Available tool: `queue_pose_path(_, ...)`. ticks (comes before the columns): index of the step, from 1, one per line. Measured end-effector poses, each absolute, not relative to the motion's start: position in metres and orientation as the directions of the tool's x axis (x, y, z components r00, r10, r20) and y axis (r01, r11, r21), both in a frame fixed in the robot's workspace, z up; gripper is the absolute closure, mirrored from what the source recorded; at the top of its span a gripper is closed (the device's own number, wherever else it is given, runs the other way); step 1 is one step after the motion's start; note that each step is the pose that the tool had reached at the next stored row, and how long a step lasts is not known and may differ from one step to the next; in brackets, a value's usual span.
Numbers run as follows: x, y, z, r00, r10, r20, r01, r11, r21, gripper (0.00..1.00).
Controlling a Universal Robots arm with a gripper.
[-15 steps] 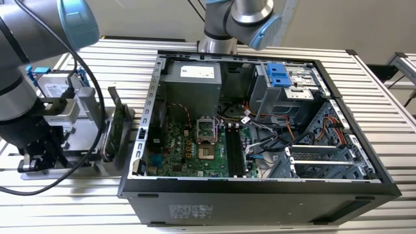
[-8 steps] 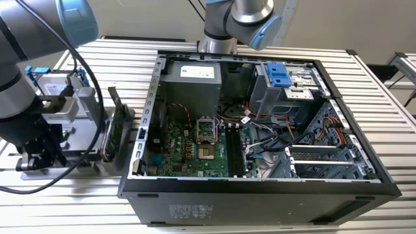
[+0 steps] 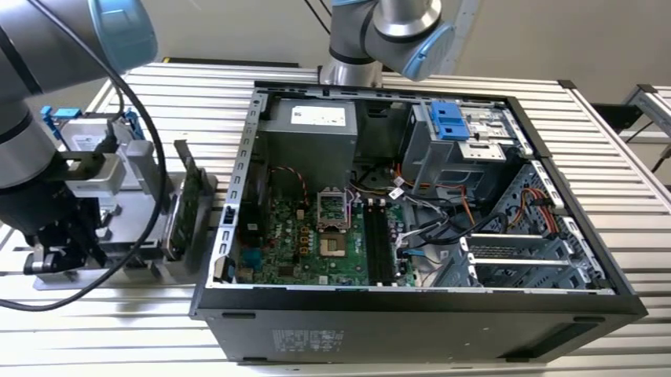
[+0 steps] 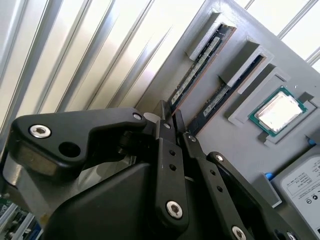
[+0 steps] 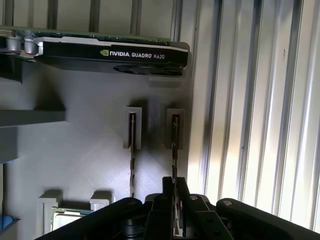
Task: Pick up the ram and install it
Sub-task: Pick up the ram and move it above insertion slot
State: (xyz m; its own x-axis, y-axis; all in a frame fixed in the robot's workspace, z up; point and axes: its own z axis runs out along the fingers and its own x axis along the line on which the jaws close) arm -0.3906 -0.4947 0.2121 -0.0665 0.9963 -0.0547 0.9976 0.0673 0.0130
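First wrist view: the ram [image 5: 174, 145] stands on edge in the outermost slot of the gray holder [image 5: 90, 150], beside a second stick [image 5: 132, 150], leaving its flat faces free. The gripper [image 5: 174, 182] appears to have its jaws pinching those faces, the ram seated in its slot.

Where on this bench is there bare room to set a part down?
Bare slatted table lies to the exterior view's right of the computer case, and in a strip on the camera's side of the parts tray. Crowded: the tray, where the pincer sits at the ram, and the case's interior.
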Motion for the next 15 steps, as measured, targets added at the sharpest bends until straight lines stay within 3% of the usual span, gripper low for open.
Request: queue_pose_path(15,-0.3907,-0.4948,0.2178,-0.067,0.996,-0.055,0.998,0.067,0.013,1.0)
